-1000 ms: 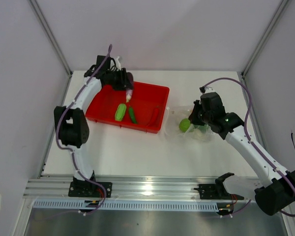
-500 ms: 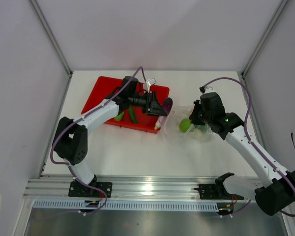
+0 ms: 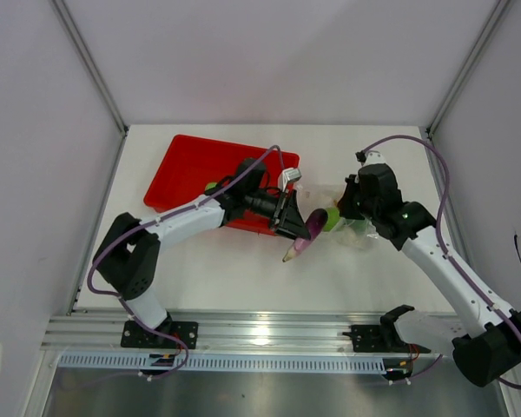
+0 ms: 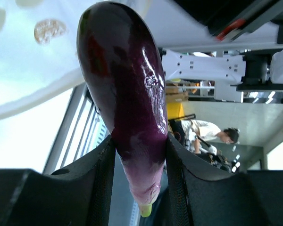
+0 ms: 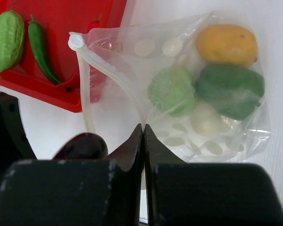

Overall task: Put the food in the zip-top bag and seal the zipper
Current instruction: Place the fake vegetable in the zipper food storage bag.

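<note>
My left gripper [image 3: 292, 226] is shut on the purple eggplant [image 3: 302, 236] and holds it just left of the clear zip-top bag [image 3: 358, 228], pale stem end pointing down-left. In the left wrist view the eggplant [image 4: 127, 94] sits between both fingers [image 4: 96, 188]. My right gripper [image 5: 143, 129] is shut on the bag's open zipper edge [image 5: 85, 80] and holds the mouth up. Inside the bag [image 5: 254, 136] lie a yellow lemon [image 5: 226, 44], a green bell pepper [image 5: 231, 89], a round green vegetable [image 5: 172, 89] and a white ball [image 5: 205, 120]. The eggplant's dark end [image 5: 82, 146] shows beside my right fingers.
The red tray [image 3: 191, 165] lies at the back left, partly under my left arm. In it are a bumpy green vegetable [image 5: 9, 35], a slim green chili [image 5: 40, 52] and a red chili [image 5: 95, 23] by its right wall. White walls enclose the table.
My left arm has carried the eggplant from the tray's back edge across the tray to the bag's mouth. My right gripper has stayed shut on the bag's edge, barely moving.
</note>
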